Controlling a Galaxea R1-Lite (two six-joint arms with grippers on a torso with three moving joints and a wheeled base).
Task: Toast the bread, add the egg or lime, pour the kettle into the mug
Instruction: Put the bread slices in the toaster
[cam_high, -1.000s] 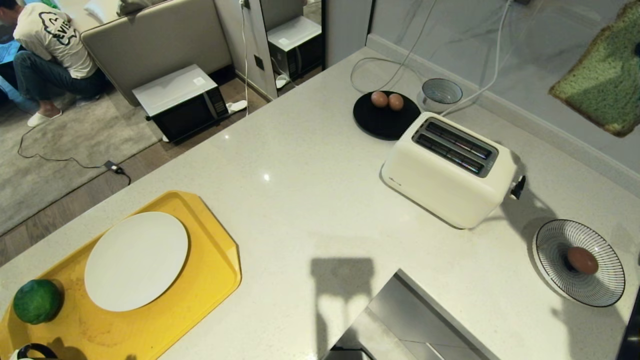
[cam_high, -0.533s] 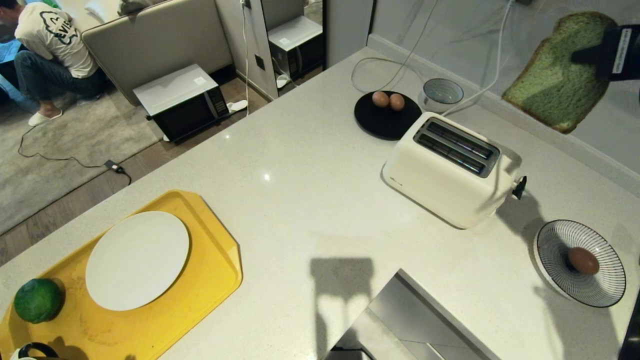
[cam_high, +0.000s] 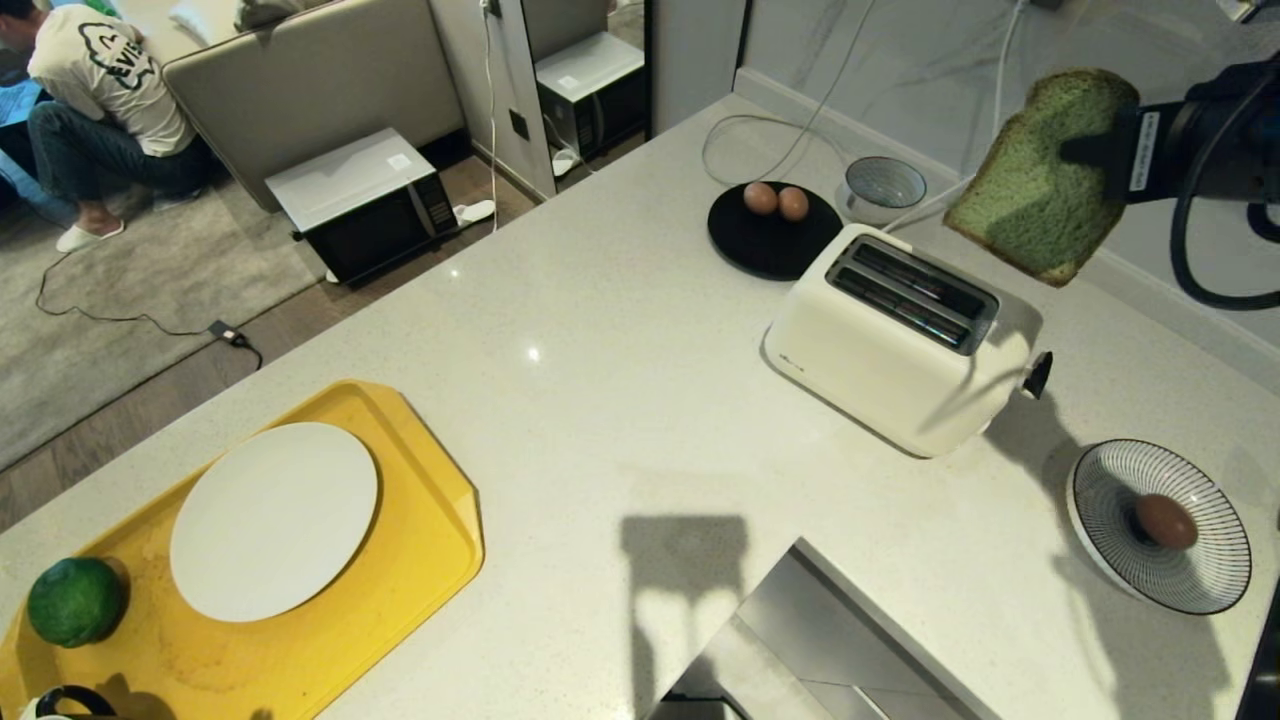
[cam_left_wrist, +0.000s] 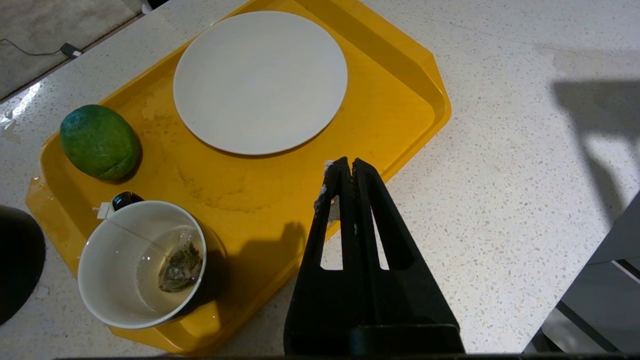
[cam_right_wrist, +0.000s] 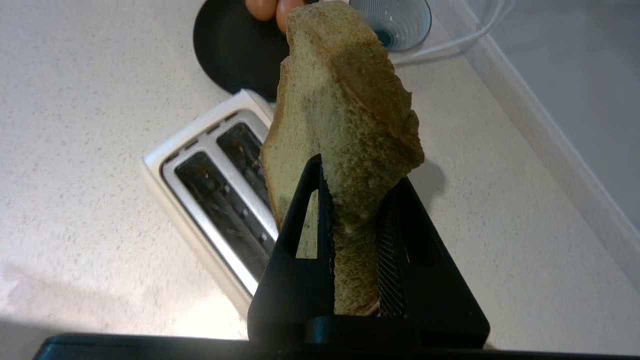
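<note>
**Bread held above toaster, slot alignment pending**

The right gripper (cam_high: 1095, 150), at the upper right of the head view, is clamped on the bread (cam_high: 1040, 175). The slice hangs in the air, well above the counter (cam_high: 620, 330), up and to the right of the toaster (cam_high: 900, 340). The right wrist view shows both jaws pressed against the slice's faces, with the free end reaching out past the fingertips.

Critical relation: the toaster's two slots (cam_high: 915, 293) lie below and to the left of the slice in the head view. Their long axis runs from upper left to lower right. The slice is tilted, and its lower edge is not yet parallel to the slots, nor is it directly over them. The next move probably calls for a shift toward the slots, a turn to match their axis, then a descent.

The left gripper (cam_left_wrist: 345, 172) is parked with jaws together over the edge of the yellow tray (cam_left_wrist: 415, 75). The right arm is nearer to the toaster.
</note>
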